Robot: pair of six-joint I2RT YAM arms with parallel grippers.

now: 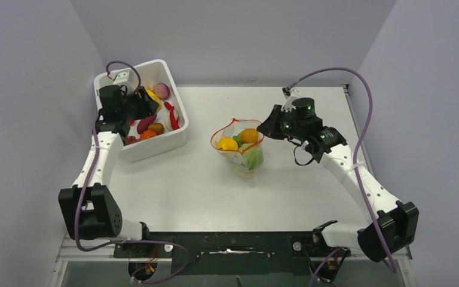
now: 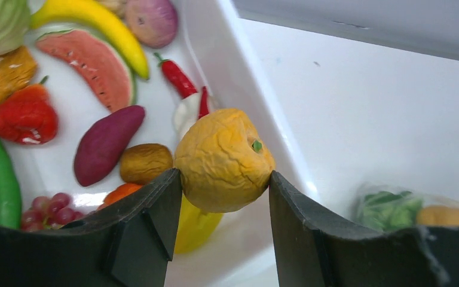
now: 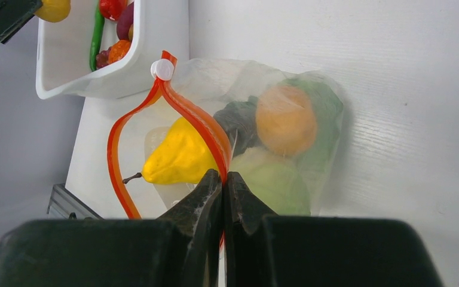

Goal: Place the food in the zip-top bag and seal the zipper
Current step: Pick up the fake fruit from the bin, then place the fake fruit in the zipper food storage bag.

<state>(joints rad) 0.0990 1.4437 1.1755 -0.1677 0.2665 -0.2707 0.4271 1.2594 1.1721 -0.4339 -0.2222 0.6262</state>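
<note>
1. The left gripper [image 2: 224,178] is partly open, clamped on a wrinkled yellow fruit [image 2: 221,156] over the tub [image 2: 239,89]
2. The right gripper [image 3: 222,179] is closed tight, pinching the zipper [image 3: 185,110]
3. The bag [image 3: 329,113] stands on the table [image 1: 173,185], mouth gaping, apart from the tub
4. Inside it: pear [image 3: 182,156], orange [image 3: 285,119], greens [image 3: 278,186]

Right end effector [image 3: 222,177] tight on the zipper [image 3: 191,113] of the zip-top bag [image 3: 239,72], yellow pear [image 3: 182,156] inside.

Tub [image 1: 155,147] back-left on table [image 1: 185,185], food [image 1: 148,134] inside; zip-top bag [image 1: 239,147] right, mid-table.
</note>
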